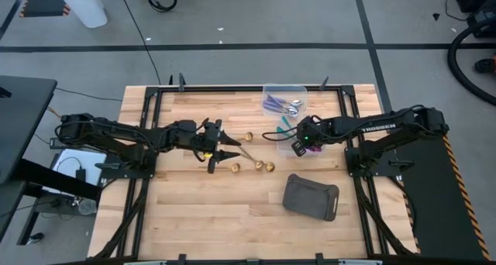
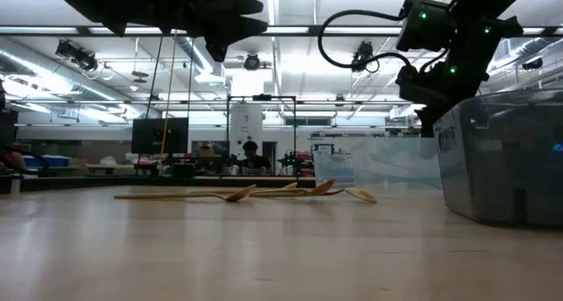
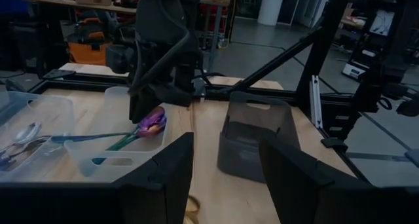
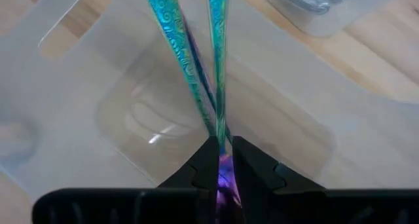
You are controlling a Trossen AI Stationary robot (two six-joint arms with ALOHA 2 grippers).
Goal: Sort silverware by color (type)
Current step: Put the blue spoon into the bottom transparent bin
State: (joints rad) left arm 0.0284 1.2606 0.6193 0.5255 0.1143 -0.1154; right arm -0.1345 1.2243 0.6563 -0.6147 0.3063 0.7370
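My right gripper is shut on iridescent spoons over a clear tub; it also shows in the high view. My left gripper is open and hovers above several gold spoons lying flat on the wood, which the low view also shows. It touches none of them. Lilac-handled silver spoons lie in a second clear tub at the far side. My right gripper pinches the iridescent spoons between its two fingers at the neck, beside the purple bowl. The fingers come from above. Two teal handles fan out from the fingers over the tub. Both are held.
A dark grey tray stands near the near right part of the table and looms large in the low view. A black frame borders the wooden top. Bare wood lies between the gold spoons and the near edge.
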